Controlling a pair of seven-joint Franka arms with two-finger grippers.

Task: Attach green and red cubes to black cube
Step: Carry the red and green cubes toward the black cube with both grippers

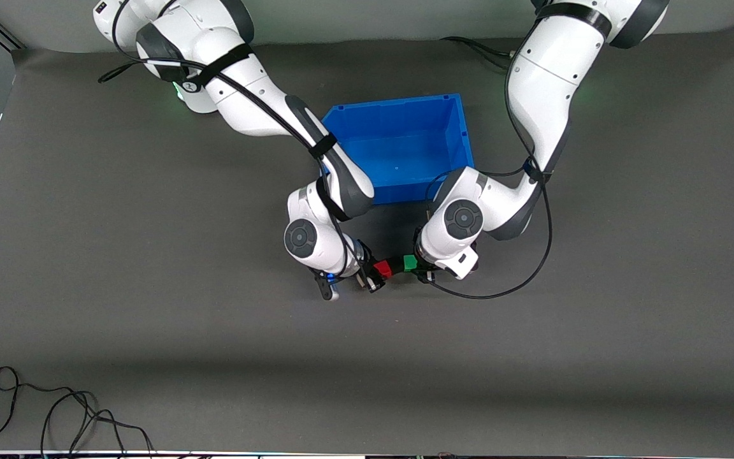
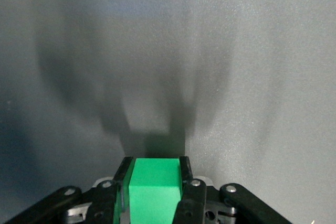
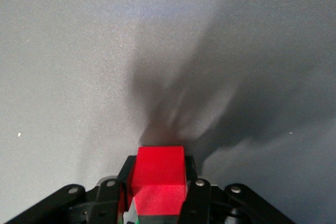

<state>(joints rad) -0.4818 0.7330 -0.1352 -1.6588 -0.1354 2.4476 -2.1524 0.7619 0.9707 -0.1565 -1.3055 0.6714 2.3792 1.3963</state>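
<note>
Both grippers meet just above the grey mat, nearer to the front camera than the blue bin. My right gripper (image 1: 376, 275) is shut on the red cube (image 1: 383, 269). My left gripper (image 1: 419, 268) is shut on the green cube (image 1: 410, 262). The two cubes sit in one row, with a small dark piece between them that looks like the black cube (image 1: 396, 263). In the left wrist view the green cube (image 2: 155, 192) fills the gap between the fingers of my left gripper (image 2: 155, 163). In the right wrist view the red cube (image 3: 159, 182) sits between the fingers of my right gripper (image 3: 159, 161).
An empty blue bin (image 1: 399, 121) stands on the mat (image 1: 150, 319) between the two arms, farther from the front camera than the grippers. A loose black cable (image 1: 55, 414) lies at the mat's near edge toward the right arm's end.
</note>
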